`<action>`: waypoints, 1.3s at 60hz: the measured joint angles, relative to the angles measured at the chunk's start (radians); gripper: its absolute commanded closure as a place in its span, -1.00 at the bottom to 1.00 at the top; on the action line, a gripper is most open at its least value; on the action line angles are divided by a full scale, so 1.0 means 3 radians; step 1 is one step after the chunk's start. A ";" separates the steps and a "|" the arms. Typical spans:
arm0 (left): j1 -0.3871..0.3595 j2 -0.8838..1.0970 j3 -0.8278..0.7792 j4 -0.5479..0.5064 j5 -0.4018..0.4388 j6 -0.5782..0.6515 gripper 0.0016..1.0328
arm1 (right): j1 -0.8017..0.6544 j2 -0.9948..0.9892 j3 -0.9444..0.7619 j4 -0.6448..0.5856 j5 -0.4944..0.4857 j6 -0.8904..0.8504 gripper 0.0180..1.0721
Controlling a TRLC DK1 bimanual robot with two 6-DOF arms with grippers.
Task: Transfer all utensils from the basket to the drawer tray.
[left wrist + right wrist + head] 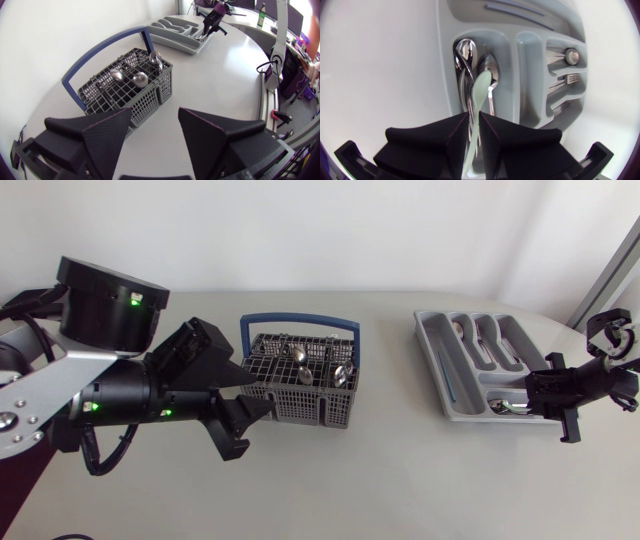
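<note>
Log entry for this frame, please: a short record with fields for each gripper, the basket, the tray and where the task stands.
left arm: left gripper with jaws open and empty, close to a corner of the basket
right arm: right gripper with jaws shut on a pale utensil, over the tray
basket contents: several basket spoons, bowls up
tray contents: tray spoons beneath the held utensil; other cutlery in further compartments
task status: unfinished, basket not yet emptied

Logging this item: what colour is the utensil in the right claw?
The utensil is pale mint green, clearest in the right wrist view.
</note>
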 measured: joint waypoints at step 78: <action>0.0537 0.0843 0.0306 0.0444 0.0580 0.0573 -0.67 | 0.3254 -0.0838 0.0833 -0.0715 -0.0323 0.5060 -0.70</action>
